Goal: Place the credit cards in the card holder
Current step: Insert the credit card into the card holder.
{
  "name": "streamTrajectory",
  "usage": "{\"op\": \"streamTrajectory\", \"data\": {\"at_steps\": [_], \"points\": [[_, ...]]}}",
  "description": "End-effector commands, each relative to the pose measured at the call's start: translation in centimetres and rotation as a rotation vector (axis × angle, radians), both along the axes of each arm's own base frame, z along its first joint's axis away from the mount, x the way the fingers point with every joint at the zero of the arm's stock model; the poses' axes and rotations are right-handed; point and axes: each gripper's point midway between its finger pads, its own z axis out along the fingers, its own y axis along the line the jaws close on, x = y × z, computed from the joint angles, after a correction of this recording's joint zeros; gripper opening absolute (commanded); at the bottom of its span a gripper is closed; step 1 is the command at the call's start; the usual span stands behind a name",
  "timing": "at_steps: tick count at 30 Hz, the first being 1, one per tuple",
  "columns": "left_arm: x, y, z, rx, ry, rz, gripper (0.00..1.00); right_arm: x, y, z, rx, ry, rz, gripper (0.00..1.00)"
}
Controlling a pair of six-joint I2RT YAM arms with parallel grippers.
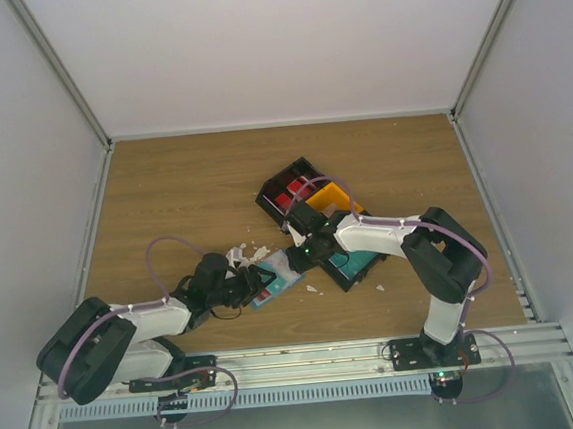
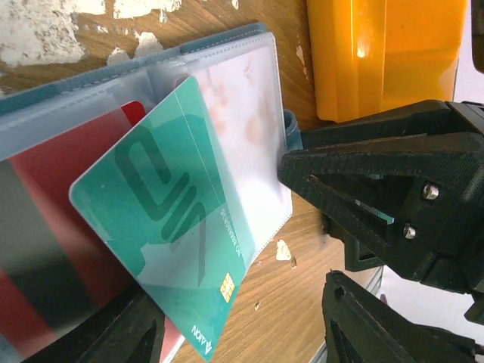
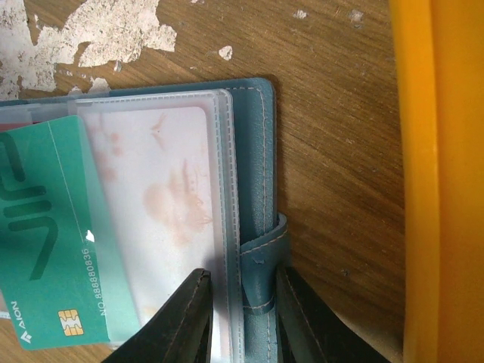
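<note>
Card holder [image 3: 253,151] lies open on the wooden table [image 3: 340,113], just beside an orange bin [image 3: 439,151], with its clear pockets facing up. A pinkish-white card [image 3: 166,189] sits inside the pocket near the teal edge, and a red card [image 2: 53,227] with a dark stripe sits in the pocket next to it. A green card [image 2: 166,219] lies tilted across both pockets, and its chip corner sticks out past the holder. Whether its upper corner is inside a pocket is not clear.

The right hand [image 3: 242,318] is clamped on the small teal strap [image 3: 261,257] at the holder's edge, one finger on each side. The fingers of the left hand [image 2: 242,333] stand apart, with the low corner of the green card between them. White scraps [image 3: 98,30] lie on the table beyond the holder.
</note>
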Motion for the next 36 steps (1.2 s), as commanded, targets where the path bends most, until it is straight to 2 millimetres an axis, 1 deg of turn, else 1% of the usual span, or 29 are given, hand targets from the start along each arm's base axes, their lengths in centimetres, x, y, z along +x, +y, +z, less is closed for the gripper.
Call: {"op": "streamTrajectory", "data": {"at_steps": [1, 3, 5, 7, 8, 10, 17, 20, 26, 29, 33, 36], "points": [[-1.5, 1.9, -2.9, 0.139, 0.089, 0.007, 0.59, -2.4, -1.4, -2.4, -0.085, 0.089, 0.021, 0.24], [-1.6, 1.9, -3.0, 0.145, 0.091, 0.004, 0.59, -2.3, -1.3, -2.4, -0.084, 0.088, 0.023, 0.24], [-1.6, 2.0, -3.2, 0.157, 0.096, 0.006, 0.56, -2.4, -1.3, -2.4, -0.083, 0.089, 0.024, 0.24], [-1.5, 2.2, -3.4, 0.182, 0.104, 0.005, 0.51, -2.4, -1.3, -2.4, -0.082, 0.089, 0.025, 0.24], [-1.5, 2.2, -3.6, 0.196, 0.109, 0.005, 0.47, -2.4, -1.3, -2.4, -0.081, 0.089, 0.026, 0.24], [-1.3, 2.2, -3.7, 0.212, 0.108, 0.001, 0.42, -2.5, -1.3, -2.5, -0.080, 0.091, 0.028, 0.24], [-0.3, 0.2, -3.1, 0.200, 0.081, -0.062, 0.30, -2.4, -1.1, -2.4, -0.073, 0.088, 0.027, 0.24], [0.1, -0.3, -3.3, 0.206, 0.079, -0.072, 0.28, -2.3, -1.0, -2.4, -0.072, 0.088, 0.028, 0.24], [0.1, -0.5, -3.7, 0.219, 0.087, -0.084, 0.28, -2.0, -0.9, -1.8, -0.059, 0.069, 0.021, 0.24], [-0.1, -0.1, -3.2, 0.230, 0.080, -0.080, 0.32, -1.8, -0.9, -1.3, -0.054, 0.058, 0.016, 0.25], [-0.6, -0.3, -1.9, 0.205, 0.067, -0.105, 0.43, -1.8, -0.9, -1.2, -0.055, 0.055, 0.016, 0.26], [-0.9, 0.0, -2.0, 0.218, 0.090, -0.097, 0.44, -1.9, -1.0, -1.5, -0.061, 0.060, 0.019, 0.26]]}}
